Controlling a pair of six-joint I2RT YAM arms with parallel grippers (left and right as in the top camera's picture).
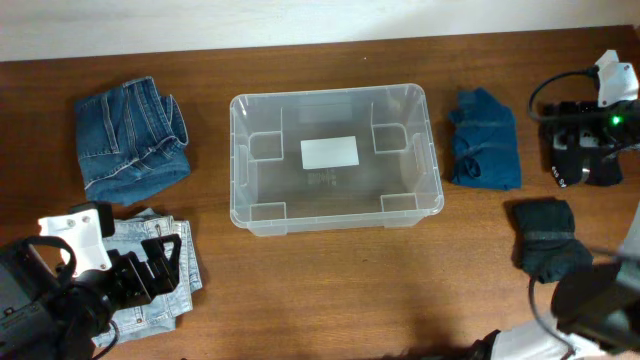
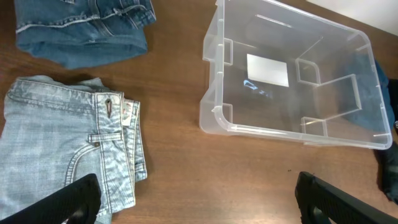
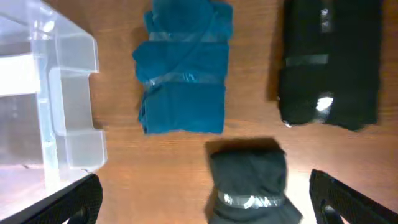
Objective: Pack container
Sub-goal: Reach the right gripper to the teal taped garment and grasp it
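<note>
1. One container [image 1: 340, 222] stands upright at mid-desk [image 1: 330, 300], mouth up, with a white label [image 1: 331, 152] on its base.
2. Two folded jeans lie left of it. The dark jeans [image 1: 130, 140] are farther back and the pale jeans [image 2: 56, 143] nearer the front, just beside each other.
3. Three folded garments lie to its right. The blue garment [image 3: 183, 81] is just beside the container's right wall, the black garment [image 3: 329, 62] is beyond that, and the charcoal garment [image 3: 249, 174] is nearer the front.
4. The left pincer [image 2: 196, 193] is spread wide and grips nothing. It hangs over the pale jeans' edge and covers part of them in the overhead view.
5. The right pincer [image 3: 204, 186] is also spread wide with nothing in it, over the black garment in the overhead view.
</note>
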